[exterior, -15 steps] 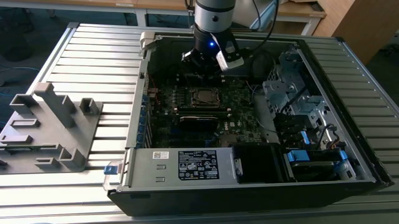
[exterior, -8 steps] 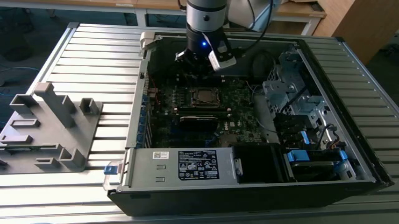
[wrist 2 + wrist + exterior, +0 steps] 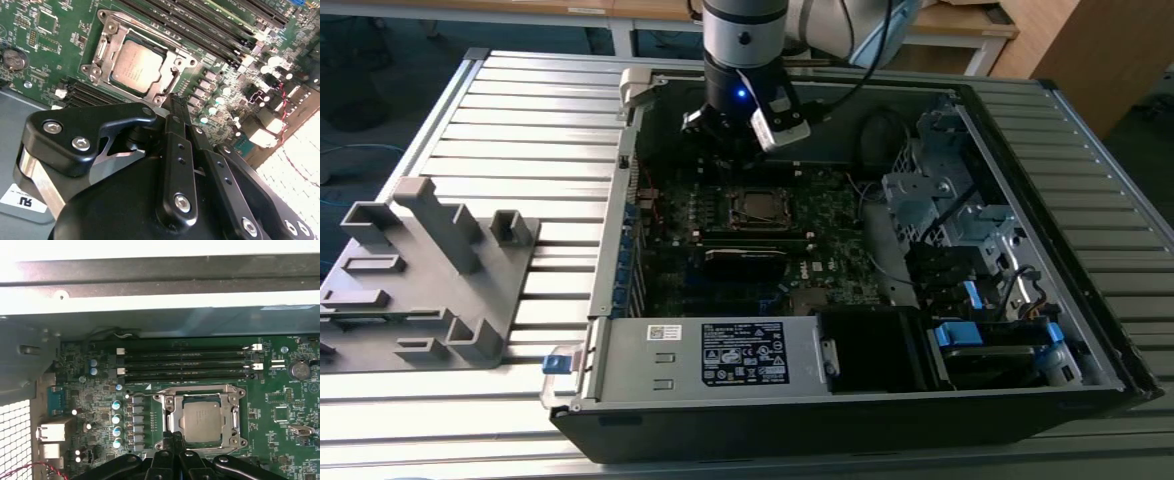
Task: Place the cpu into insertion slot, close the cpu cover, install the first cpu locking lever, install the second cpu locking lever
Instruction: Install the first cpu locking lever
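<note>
A: Tool is fingers-together, gripping nothing, its tip just beside the cover. Poised as a pusher, I'd say, not a grabber.

B: And the cpu?

A: Seated flat in the slot, at six o'clock from the tool in the exterior view. Cover's down over its edges, pinning it. Whether the tool actually touches the cover, can't tell.

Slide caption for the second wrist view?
Shut gripper poised beside the cpu, seated under its flat-lying cover.

Slatted metal table under open computer case and grey fixture
</note>
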Tool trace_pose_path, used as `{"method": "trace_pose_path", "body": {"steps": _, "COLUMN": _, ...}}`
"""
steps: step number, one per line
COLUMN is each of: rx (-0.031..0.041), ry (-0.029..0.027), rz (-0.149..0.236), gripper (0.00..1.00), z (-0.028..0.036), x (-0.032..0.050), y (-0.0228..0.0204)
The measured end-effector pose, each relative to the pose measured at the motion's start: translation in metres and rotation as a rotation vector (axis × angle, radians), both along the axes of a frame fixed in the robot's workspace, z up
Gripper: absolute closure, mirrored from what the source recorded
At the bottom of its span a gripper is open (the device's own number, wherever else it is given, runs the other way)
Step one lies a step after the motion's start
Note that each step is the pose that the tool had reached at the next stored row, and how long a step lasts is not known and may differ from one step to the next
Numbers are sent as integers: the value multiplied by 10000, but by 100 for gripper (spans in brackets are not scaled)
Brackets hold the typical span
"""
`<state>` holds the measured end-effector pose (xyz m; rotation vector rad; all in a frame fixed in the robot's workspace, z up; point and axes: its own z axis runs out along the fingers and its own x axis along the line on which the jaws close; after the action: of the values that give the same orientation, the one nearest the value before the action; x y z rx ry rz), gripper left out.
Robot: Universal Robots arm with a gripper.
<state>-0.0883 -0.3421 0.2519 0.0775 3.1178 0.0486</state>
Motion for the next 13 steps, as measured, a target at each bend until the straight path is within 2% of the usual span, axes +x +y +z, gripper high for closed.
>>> {"method": "trace_pose_path", "body": {"steps": 4, "rx": -1, "ry": 1, "rz": 1, "gripper": 89, "z": 12, "x": -1, "y": -1}}
{"method": "trace_pose_path", "body": {"steps": 10, "rx": -1, "ry": 0, "rz": 0, "gripper": 89, "z": 90, "x": -1, "y": -1}}
{"method": "trace_pose_path", "body": {"steps": 13, "rx": 3, "ry": -2, "rz": 0, "gripper": 89, "z": 90, "x": 0, "y": 0}}
